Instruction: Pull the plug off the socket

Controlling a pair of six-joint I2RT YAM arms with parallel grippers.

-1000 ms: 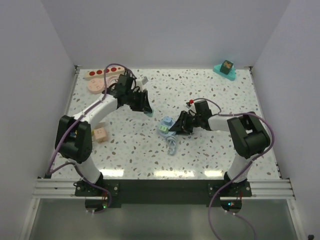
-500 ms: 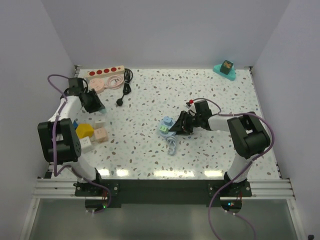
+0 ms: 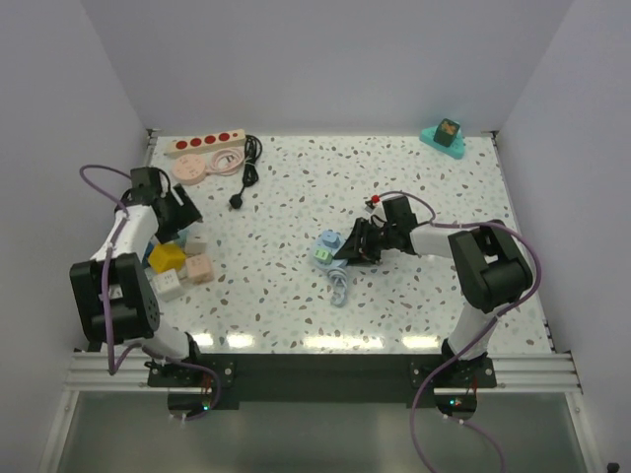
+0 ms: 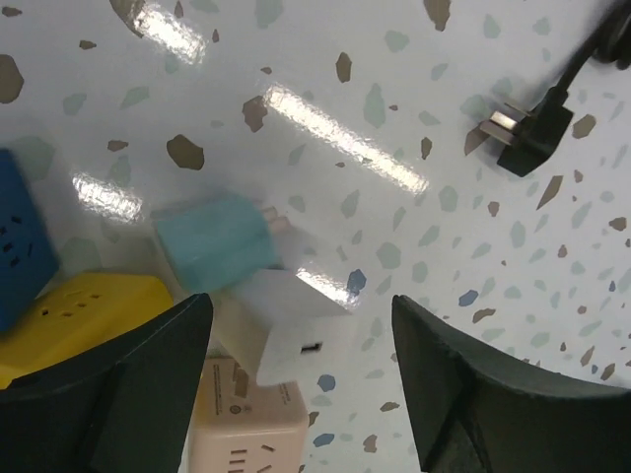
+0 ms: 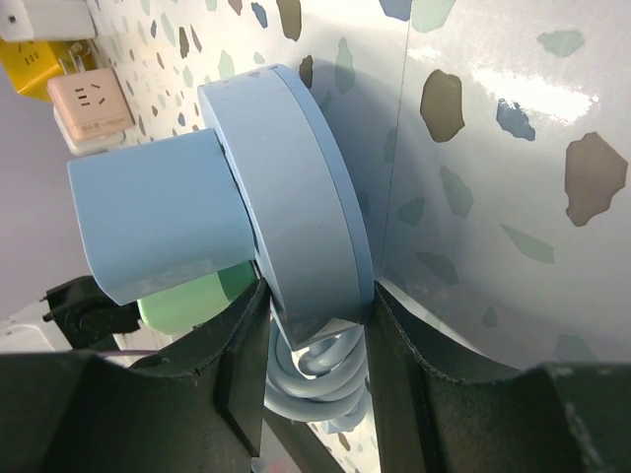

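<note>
top view, socket (image 3: pixel 204 144): the light-blue disc at mid-worktop, held by the right end effector
top view, plug (image 3: pixel 238 201): out of the socket, a teal adapter by the cubes at the left of the worktop
top view, left end effector (image 3: pixel 184 210): at the left of the worktop, right by the plug
top view, right end effector (image 3: pixel 347 248): mid-worktop, at the light-blue disc (image 3: pixel 328 244), the socket; well apart from the plug
top view, far-right corner: a teal block (image 3: pixel 447 136)
left wrist view, left end effector: fingers (image 4: pixel 108 394) spread wide, nothing between them; released
left wrist view, plug (image 4: pixel 523 133): left of centre, metal prongs bare, clear of both fingers
left wrist view, below: the teal plug (image 4: pixel 217 241) touching a white cube (image 4: pixel 286 325); a yellow cube (image 4: pixel 89 310) and a pink cube (image 4: pixel 246 434) beside them
right wrist view, right end effector: clenched on the rim of the light-blue disc, a finger on each face; a coiled light-blue cable (image 5: pixel 315 379) hangs beneath
</note>
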